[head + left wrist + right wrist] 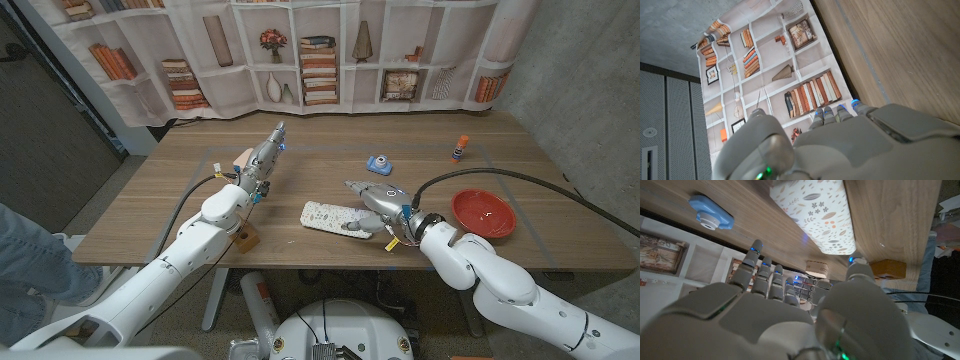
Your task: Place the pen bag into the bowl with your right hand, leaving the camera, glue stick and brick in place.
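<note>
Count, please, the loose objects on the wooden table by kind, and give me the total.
Pen bag: 1
Toy camera: 1
Glue stick: 1
Wooden brick: 1
Red bowl: 1
Total: 5

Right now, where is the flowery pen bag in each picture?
Head view: the pen bag lies on the table near its front edge, right by the right hand.
Left wrist view: not in it.
Right wrist view: the pen bag sits just past the right hand's fingers.
Shared landmark: the blue camera beyond the bag.
</note>
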